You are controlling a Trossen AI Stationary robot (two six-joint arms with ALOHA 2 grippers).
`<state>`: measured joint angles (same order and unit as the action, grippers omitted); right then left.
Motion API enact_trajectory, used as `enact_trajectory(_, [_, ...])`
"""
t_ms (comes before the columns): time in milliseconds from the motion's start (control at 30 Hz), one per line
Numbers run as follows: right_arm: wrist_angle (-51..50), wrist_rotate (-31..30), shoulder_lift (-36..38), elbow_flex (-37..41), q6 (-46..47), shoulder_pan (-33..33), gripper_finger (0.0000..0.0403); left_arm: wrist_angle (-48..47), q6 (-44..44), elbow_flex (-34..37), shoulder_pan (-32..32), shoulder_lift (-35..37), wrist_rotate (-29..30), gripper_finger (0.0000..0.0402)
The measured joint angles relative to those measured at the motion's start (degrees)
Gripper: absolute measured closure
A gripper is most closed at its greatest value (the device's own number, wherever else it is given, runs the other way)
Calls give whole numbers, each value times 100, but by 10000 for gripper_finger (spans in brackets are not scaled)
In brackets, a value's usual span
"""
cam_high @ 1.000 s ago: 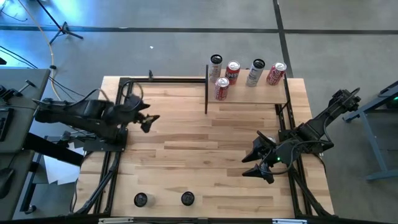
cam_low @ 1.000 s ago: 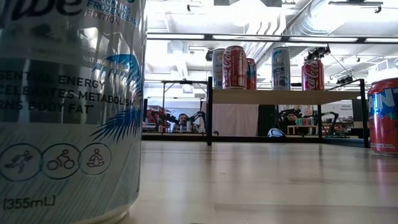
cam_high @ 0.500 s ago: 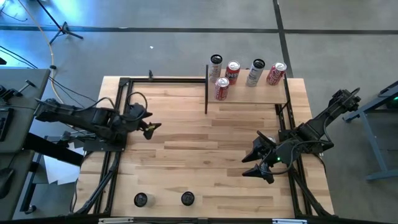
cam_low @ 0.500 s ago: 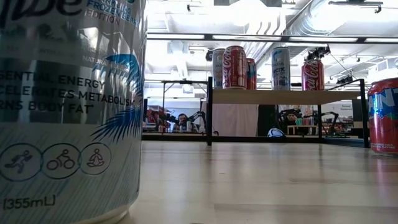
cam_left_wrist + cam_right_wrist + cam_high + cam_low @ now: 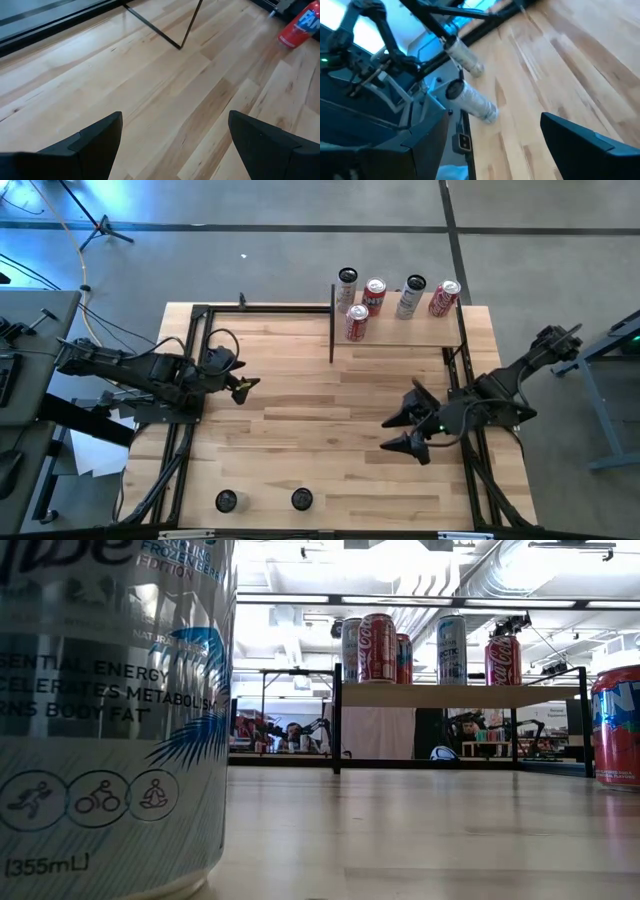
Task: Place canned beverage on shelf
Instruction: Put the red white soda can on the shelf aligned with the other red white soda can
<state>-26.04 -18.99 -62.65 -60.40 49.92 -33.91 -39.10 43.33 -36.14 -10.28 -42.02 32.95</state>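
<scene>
High view: both tools, left (image 5: 243, 385) & right (image 5: 402, 431), apart w/ nothing held; two cans (image 5: 262, 500) well left of right tool, shelf (image 5: 400, 332) ahead w/ five, so crowding risks knock-overs.

Grey concrete floor (image 5: 300, 240), bright ceiling lights (image 5: 400, 560)

The left dark six-joint arm stretches in level from the table's left edge, its two-finger left gripper (image 5: 243, 387) held well above the boards near that side. In its wrist view the two dark fingers (image 5: 95, 145) stand wide apart with bare wood between them, holding nothing. The right dark arm reaches in from the right edge, bent at the elbow. Its right gripper (image 5: 403, 430) points toward the table's middle, fingers (image 5: 590, 145) spread and seemingly empty.
</scene>
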Motion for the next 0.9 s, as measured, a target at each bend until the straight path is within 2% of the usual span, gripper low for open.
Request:
enact_trajectory(167, [403, -226, -29, 0, -853, 349, 99, -2, 0, 0, 0, 2, 1, 64])
enact_trajectory(267, [426, -725, -117, 0, -1054, 726, 99, -4, 0, 0, 0, 0, 0, 64])
enact_trajectory(367, [132, -1582, -300, 0, -622, 1091, 99, -3, 0, 0, 0, 1, 2, 64])
enact_trajectory(600, [97, -4050, -904, 0, 95, 1568, 99, -4, 0, 0, 2, 1, 0, 64])
enact_trajectory(667, [115, -4488, -1138, 0, 367, 1726, 99, -2, 0, 0, 2, 0, 2, 64])
enact_trajectory(767, [251, -4685, -1554, 0, 841, 2031, 99, -4, 0, 0, 2, 1, 0, 64])
enact_trajectory(900, [794, -4573, -2175, 2, 780, 2386, 99, -2, 0, 0, 2, 2, 1, 64])
